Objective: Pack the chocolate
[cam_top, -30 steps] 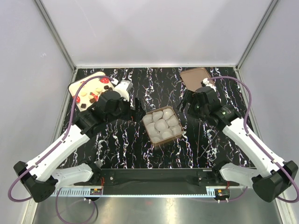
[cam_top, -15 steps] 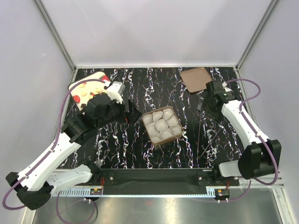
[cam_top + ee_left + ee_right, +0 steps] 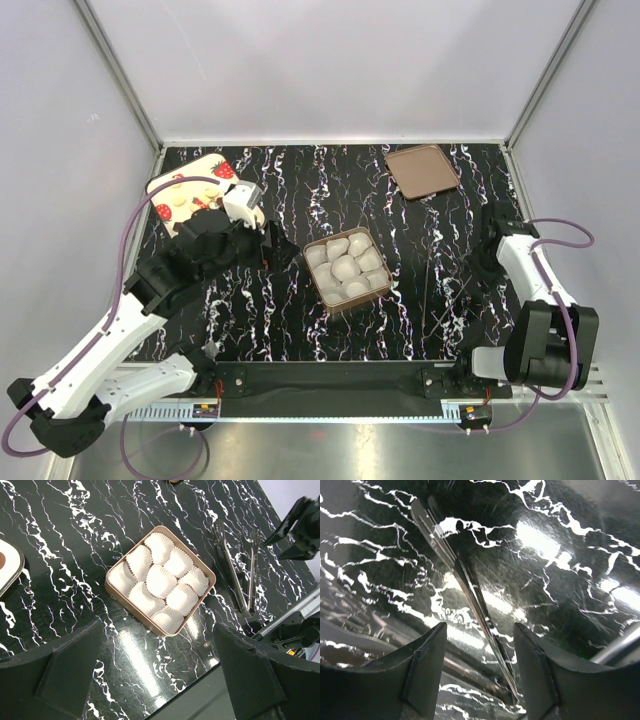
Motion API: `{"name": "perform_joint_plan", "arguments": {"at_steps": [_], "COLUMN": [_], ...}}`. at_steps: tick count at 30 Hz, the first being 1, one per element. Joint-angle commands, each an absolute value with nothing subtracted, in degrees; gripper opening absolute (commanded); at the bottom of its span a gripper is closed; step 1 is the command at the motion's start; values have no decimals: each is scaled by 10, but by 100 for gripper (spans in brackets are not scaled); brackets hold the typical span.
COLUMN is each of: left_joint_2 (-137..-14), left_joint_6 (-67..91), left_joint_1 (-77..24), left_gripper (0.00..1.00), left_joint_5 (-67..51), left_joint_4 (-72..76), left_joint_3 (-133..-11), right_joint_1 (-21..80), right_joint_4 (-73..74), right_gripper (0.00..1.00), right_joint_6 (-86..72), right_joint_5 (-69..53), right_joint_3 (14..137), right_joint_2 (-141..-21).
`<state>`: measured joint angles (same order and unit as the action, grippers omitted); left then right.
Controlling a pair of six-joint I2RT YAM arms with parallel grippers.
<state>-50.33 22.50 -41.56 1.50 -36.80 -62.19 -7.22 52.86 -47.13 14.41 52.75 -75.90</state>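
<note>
The chocolate (image 3: 180,199), small cream and dark pieces, lies on a strawberry-print plate (image 3: 205,163) at the back left, partly hidden by my left arm and its cable. A brown square box (image 3: 386,286) at the table's middle holds several white paper cups; in the left wrist view the box (image 3: 114,591) is ahead of the fingers. My left gripper (image 3: 274,245) is open and empty, between plate and box. My right gripper (image 3: 484,267) is open and empty, low by the right edge, over metal tongs (image 3: 470,587).
The tongs (image 3: 429,262) lie on the black marble table right of the box, and also show in the left wrist view (image 3: 239,572). A brown lid (image 3: 422,170) lies at the back right. The plate's edge (image 3: 9,569) shows at the left of the left wrist view.
My right arm has pulled back from beside the lid to the right edge and lowered near the tongs. My left gripper has barely moved.
</note>
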Motion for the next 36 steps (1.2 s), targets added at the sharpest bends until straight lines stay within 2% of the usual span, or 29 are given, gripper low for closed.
{"name": "perform_joint_plan", "arguments": {"at_steps": [1,7,18,21,24,32,36], "left_joint_2": [-489,-489,-494,-505,-510,-517,-530], "left_joint_6": [220,220,217,214,214,215,219], "left_joint_1": [-416,-416,-417,-416,-417,-413,-386], "left_gripper": [99,99,99,99,99,99,99], "left_joint_5": [4,4,57,70,88,159,153], "left_joint_4": [-350,-354,-376,-395,-411,-443,-458], "left_joint_3": [-618,-619,-627,-649,-664,-671,-675], "right_joint_1": [-81,-85,-85,-85,-85,-84,-74], "right_joint_4": [470,383,358,353,363,397,424], "right_gripper": [62,57,36,26,0,0,0], "right_joint_6": [-491,-488,-494,-478,-458,-447,-442], "right_joint_5": [150,112,117,115,117,92,73], "right_joint_3": [505,459,450,456,472,507,546], "right_joint_2": [-770,-785,-829,-822,-817,-754,-726]}}
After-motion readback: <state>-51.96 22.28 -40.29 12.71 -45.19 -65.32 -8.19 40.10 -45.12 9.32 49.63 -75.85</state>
